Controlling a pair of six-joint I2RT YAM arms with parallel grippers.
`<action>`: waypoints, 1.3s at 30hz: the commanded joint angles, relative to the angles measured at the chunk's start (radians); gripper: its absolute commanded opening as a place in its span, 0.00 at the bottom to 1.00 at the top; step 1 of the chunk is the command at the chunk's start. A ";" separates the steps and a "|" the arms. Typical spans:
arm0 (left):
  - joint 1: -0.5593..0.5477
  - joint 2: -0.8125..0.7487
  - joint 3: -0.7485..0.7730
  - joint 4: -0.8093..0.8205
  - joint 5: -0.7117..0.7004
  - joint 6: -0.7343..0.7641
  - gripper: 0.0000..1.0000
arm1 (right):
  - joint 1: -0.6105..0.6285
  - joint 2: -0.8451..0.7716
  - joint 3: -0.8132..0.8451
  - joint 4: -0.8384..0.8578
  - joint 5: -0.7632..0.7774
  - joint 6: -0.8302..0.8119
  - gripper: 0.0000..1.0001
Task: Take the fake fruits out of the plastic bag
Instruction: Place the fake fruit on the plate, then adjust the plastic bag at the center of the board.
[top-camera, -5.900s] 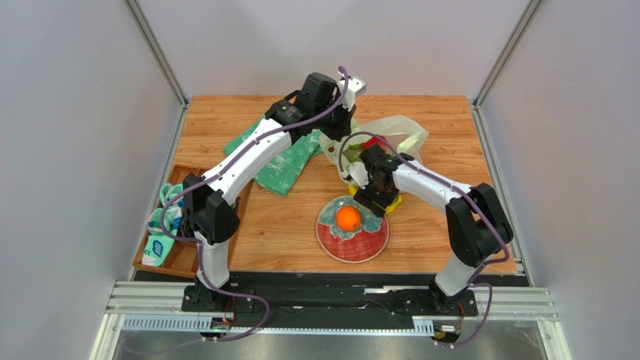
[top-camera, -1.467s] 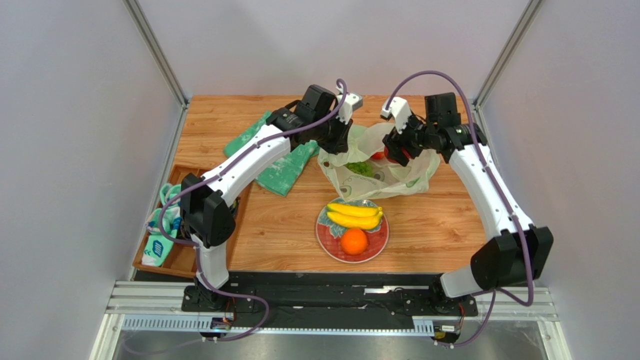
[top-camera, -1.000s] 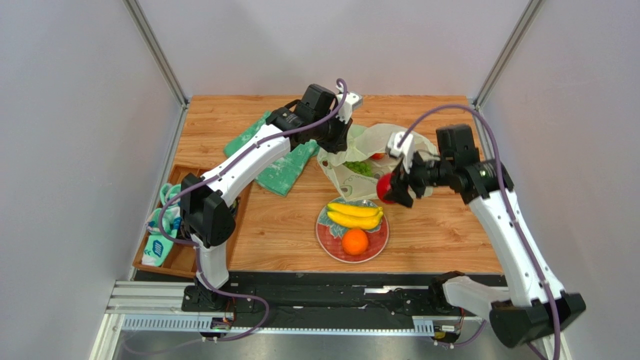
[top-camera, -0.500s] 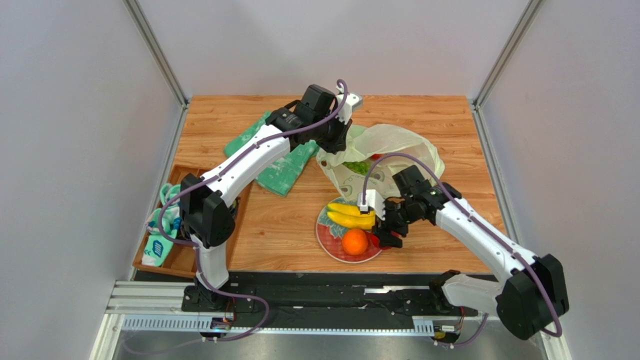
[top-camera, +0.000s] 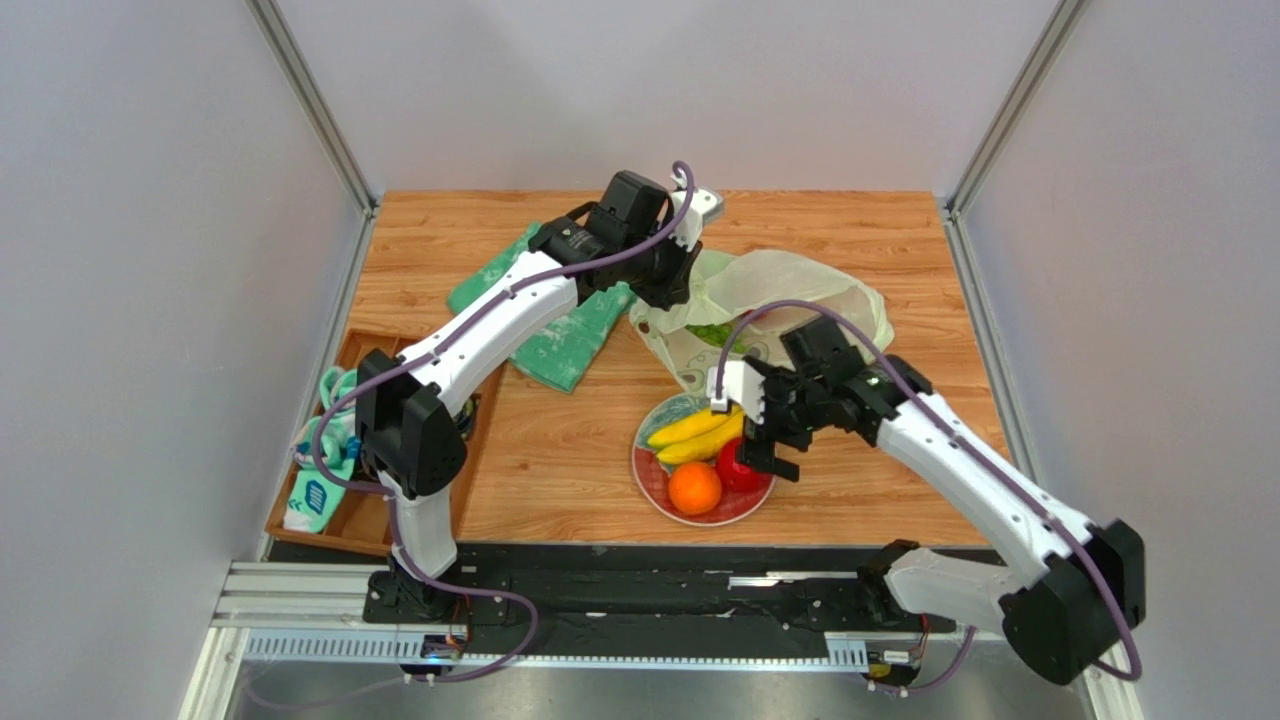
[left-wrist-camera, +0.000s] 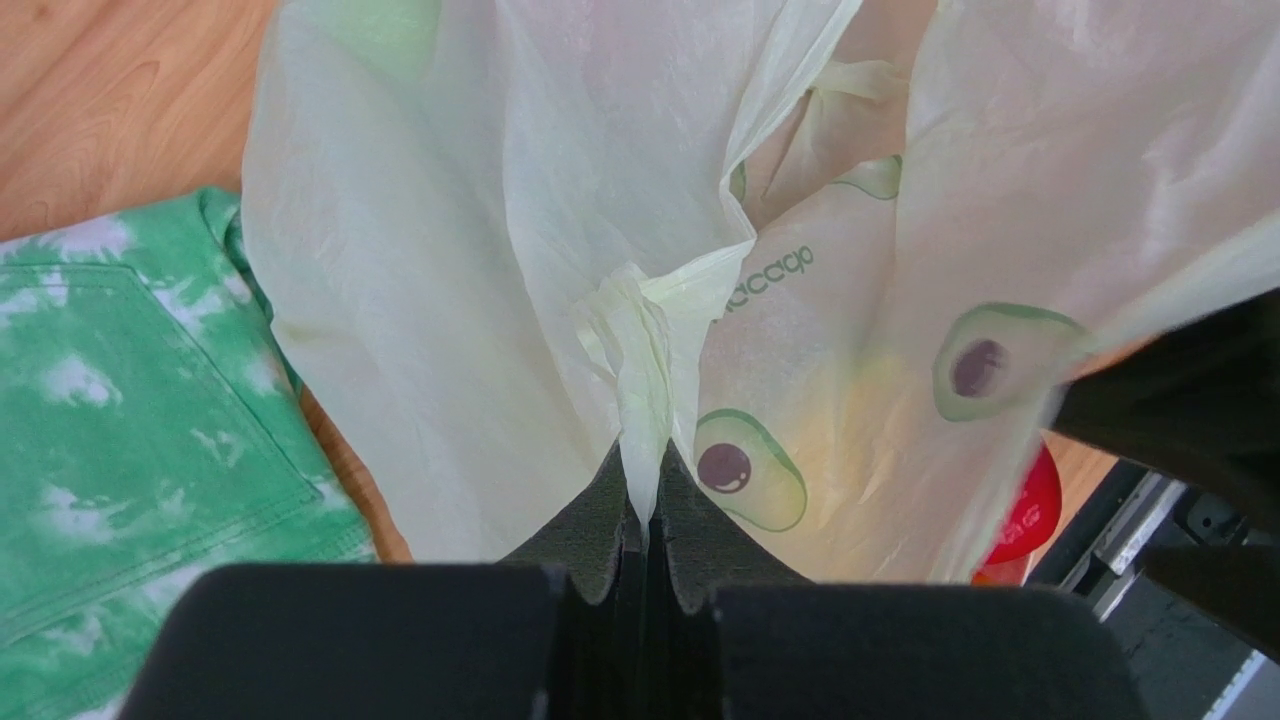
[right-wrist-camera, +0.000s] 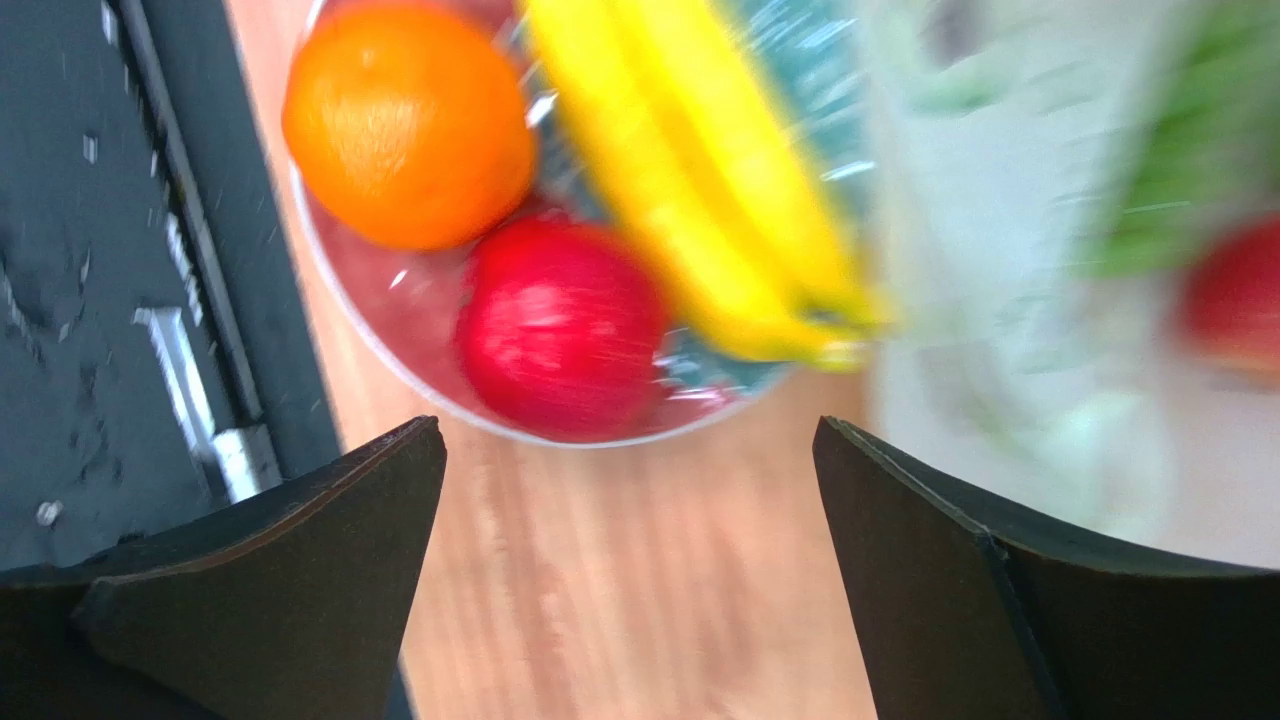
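Observation:
The pale plastic bag (top-camera: 789, 293) with avocado prints lies at the back of the table. My left gripper (top-camera: 679, 279) is shut on a bunched fold of the plastic bag (left-wrist-camera: 601, 225), holding it up. A red fruit (left-wrist-camera: 1031, 507) shows beyond the bag's lower right edge. On the plate (top-camera: 643, 477) rest a banana bunch (top-camera: 694, 435), an orange (top-camera: 694, 489) and a red fruit (top-camera: 736, 468). My right gripper (top-camera: 763, 438) hovers open just above the plate's right side. Its wrist view shows the orange (right-wrist-camera: 406, 120), red fruit (right-wrist-camera: 564, 330) and bananas (right-wrist-camera: 706, 195). Another red fruit (right-wrist-camera: 1240, 293) and something green (right-wrist-camera: 1187, 180) show through the bag.
A green-and-white cloth (top-camera: 564, 327) lies under the left arm at the back left. A wooden tray (top-camera: 355, 518) with teal and white items sits at the left table edge. White walls close in both sides.
My right gripper carried a red fruit from the bag down to the plate, opened and let it go beside the orange. The bananas went onto the plate too. The left arm came down a little.

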 joint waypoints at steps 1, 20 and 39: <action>-0.001 -0.048 -0.008 0.009 0.012 0.009 0.00 | -0.009 -0.133 0.229 -0.030 0.010 0.062 1.00; -0.001 -0.045 0.051 0.009 0.033 -0.043 0.00 | -0.276 0.235 0.205 0.257 0.137 0.149 0.41; -0.079 -0.063 0.137 0.001 0.178 0.001 0.00 | -0.453 -0.068 0.071 -0.013 0.107 0.083 0.41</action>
